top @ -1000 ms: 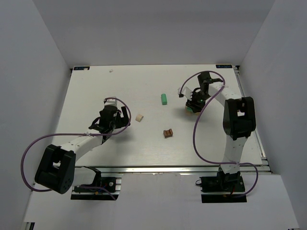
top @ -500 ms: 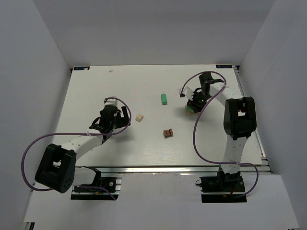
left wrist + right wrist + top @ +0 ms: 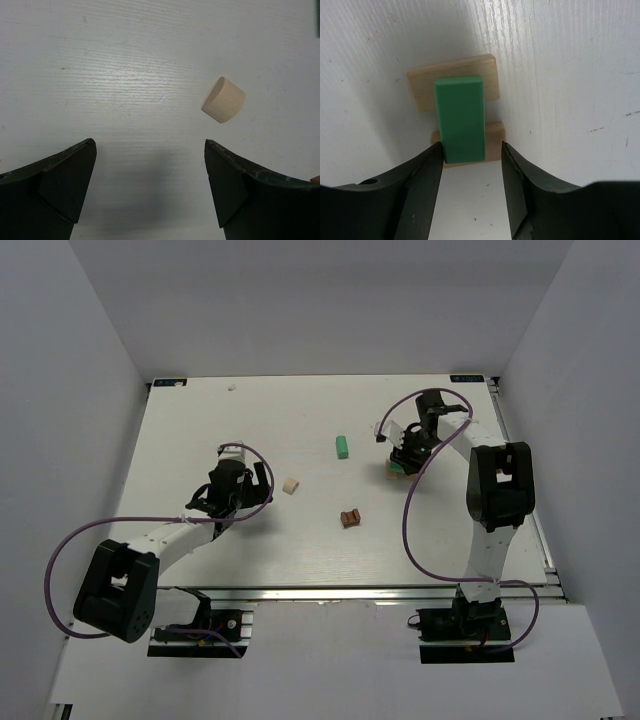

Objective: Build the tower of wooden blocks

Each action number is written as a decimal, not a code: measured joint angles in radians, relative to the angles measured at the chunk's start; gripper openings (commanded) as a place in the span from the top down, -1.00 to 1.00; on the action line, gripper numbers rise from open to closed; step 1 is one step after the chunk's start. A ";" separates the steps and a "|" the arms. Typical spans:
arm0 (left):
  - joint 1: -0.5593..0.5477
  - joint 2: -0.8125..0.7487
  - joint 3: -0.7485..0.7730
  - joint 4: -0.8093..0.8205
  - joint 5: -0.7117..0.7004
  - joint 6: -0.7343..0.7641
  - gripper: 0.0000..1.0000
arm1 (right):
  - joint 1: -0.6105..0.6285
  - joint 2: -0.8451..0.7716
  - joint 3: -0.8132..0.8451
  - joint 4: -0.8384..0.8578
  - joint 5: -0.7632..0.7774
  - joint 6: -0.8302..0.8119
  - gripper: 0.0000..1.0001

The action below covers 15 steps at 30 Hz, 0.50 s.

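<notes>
The tower's start stands at the right: a mint green block [image 3: 460, 117] lies across two pale tan blocks [image 3: 452, 80], seen from the top camera as a small stack [image 3: 399, 469]. My right gripper [image 3: 471, 150] straddles the green block's near end. Its jaws are open, with a gap on the right side. My left gripper [image 3: 150, 150] is wide open over bare table, and a rounded tan block [image 3: 224, 99] lies just beyond its right finger. A second green block [image 3: 342, 447] and the dark brown notched block [image 3: 349, 517] lie loose mid-table.
The white table [image 3: 300, 550] is walled by grey panels on three sides. A tiny white scrap [image 3: 231, 387] lies near the back edge. Black clamps [image 3: 467, 378] sit at the front edge, and purple cables loop beside both arms.
The right gripper's jaws have eased slightly wider around the green block, and the gripper has shifted a little toward the back. The left arm has not moved.
</notes>
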 measured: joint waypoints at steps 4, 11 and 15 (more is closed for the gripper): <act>0.000 0.000 0.000 0.002 0.005 0.000 -0.96 | 0.000 0.000 0.000 0.010 0.001 0.005 -0.12; 0.000 0.018 0.000 0.005 0.010 0.001 -0.96 | -0.005 0.000 0.000 0.027 0.005 0.016 -0.13; 0.000 0.019 0.000 0.006 0.013 0.003 -0.96 | -0.007 0.000 0.000 0.026 0.005 0.016 -0.13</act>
